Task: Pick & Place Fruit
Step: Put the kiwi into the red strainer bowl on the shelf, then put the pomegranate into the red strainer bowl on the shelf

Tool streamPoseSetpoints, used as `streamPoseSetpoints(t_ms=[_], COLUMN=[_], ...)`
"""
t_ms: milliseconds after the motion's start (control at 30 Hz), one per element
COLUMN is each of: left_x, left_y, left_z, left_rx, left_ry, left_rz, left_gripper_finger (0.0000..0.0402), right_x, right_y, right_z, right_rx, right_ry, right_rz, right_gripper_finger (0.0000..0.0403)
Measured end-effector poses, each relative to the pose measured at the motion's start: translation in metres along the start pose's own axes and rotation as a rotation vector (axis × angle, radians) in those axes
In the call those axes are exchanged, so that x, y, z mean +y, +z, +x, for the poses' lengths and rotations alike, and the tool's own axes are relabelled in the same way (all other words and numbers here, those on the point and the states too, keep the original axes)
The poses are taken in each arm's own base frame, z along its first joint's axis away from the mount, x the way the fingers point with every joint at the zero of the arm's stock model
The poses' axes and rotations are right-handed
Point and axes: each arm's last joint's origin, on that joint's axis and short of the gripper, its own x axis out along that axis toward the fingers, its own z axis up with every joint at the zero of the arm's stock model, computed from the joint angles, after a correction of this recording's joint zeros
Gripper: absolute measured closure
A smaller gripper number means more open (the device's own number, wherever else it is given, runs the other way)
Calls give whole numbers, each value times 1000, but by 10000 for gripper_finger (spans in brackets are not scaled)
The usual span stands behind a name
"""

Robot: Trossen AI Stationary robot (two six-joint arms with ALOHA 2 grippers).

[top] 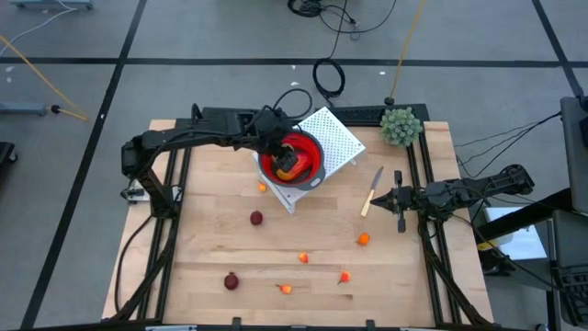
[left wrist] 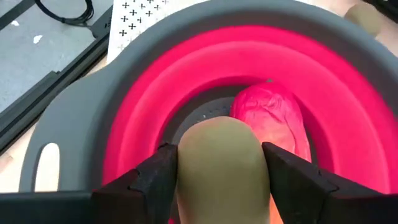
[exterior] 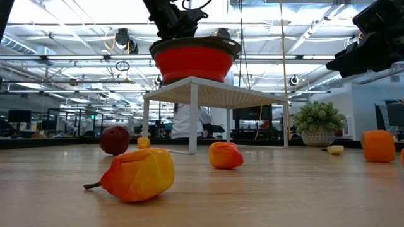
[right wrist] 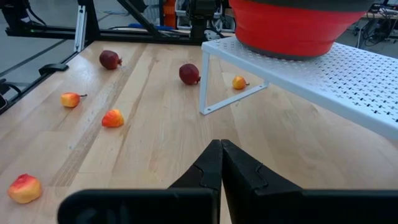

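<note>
Left wrist view: my left gripper (left wrist: pixel 219 180) clasps a brown oval fruit (left wrist: pixel 219 165) between its 2 fingers (left wrist: pixel 152 180), over the inside of the red bowl (left wrist: pixel 155 81). A red-and-yellow fruit (left wrist: pixel 273 115) lies in the bowl bottom, just beside the oval.

High view: the bowl (top: pixel 310 167) sits on a white perforated stand (top: pixel 335 136) at the table's (top: pixel 202 239) far middle. 2 dark red balls (top: pixel 256 218) (top: pixel 231 281) lie on the wood nearer the left side. 5 small orange pieces are scattered: 1 by the stand leg (top: pixel 263 188), 3 toward the near edge (top: pixel 303 258) (top: pixel 286 289) (top: pixel 344 276), 1 more to the right (top: pixel 364 240).

My right gripper (top: pixel 384 198) hangs above the table's right side, fingers pressed together and empty, with a pale-handled knife (top: pixel 371 192) just beside it. A green plant (top: pixel 401 126) stands at the far right corner.
</note>
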Motion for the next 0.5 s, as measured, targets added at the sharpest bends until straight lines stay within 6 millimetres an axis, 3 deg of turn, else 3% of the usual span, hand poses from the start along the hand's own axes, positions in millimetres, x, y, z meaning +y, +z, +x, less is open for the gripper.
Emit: streamPoseSetpoints(t_ms=[300, 367, 500], left_x=[0, 2, 4], left_y=[1, 3, 16], left_z=[-2, -8, -40], left_rx=[-13, -33, -117], left_ry=[5, 1, -20], left_rz=[34, 55, 79], left_gripper_finger=[127, 121, 122], right_x=[0, 0, 0], right_y=[0, 0, 0], right_z=[0, 0, 0], right_rx=[0, 0, -3], right_ry=[0, 0, 0], right_rz=[-1, -1, 2], right_gripper_finger=[403, 403, 403])
